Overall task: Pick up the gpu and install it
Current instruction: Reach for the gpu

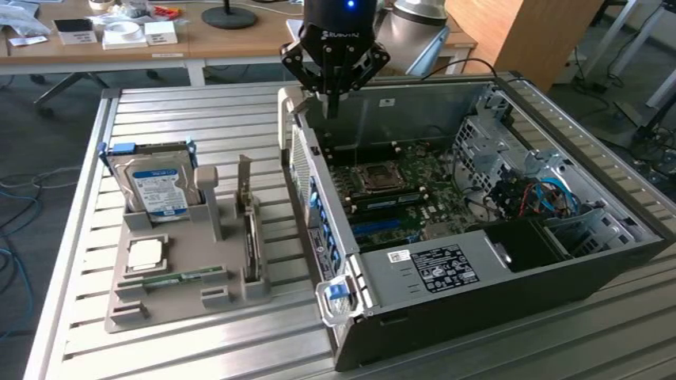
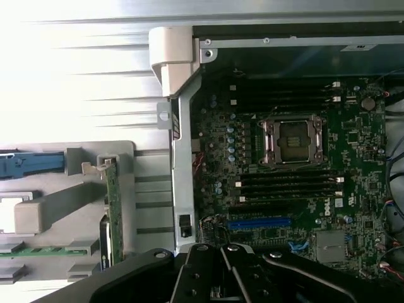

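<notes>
Exterior view: our pincer hangs clenched and empty over the rim of the computer case. The gpu stands upright in the grey holder, between the case and the edge of the table on the exterior view's left. We judge the pickup not yet begun; it calls for spread jaws aligned along the card.

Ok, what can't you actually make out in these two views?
- gpu faces: it stands edge-on in the tray, both views.
- hard drive label text: too small, exterior view.
- table beside the case: washed out by glare, wrist view.
- part of the motherboard: covered by the gripper, wrist view.
</notes>
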{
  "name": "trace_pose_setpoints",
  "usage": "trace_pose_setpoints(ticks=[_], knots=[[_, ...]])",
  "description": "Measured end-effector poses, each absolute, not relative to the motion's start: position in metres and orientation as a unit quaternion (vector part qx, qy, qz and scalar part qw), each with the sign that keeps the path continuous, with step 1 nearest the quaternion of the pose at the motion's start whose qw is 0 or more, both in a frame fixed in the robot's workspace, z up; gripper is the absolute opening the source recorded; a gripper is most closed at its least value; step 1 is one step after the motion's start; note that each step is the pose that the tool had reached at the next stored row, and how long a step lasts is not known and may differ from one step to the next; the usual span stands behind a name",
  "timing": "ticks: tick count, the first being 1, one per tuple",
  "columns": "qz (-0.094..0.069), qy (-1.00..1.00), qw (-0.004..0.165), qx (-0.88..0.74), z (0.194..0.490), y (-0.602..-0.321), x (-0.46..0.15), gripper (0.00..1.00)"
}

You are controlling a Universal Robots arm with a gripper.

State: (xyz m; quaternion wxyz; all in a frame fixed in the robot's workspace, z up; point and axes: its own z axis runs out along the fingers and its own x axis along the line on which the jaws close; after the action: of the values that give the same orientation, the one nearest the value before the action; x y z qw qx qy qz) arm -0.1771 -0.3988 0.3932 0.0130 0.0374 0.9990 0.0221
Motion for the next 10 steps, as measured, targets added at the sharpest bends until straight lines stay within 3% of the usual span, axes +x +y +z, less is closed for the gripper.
trace_pose_setpoints(ticks=[10], knots=[[0.022, 0.999, 0.013, 0.037, 0.3932, -0.3989, -0.1878, 0.11]])
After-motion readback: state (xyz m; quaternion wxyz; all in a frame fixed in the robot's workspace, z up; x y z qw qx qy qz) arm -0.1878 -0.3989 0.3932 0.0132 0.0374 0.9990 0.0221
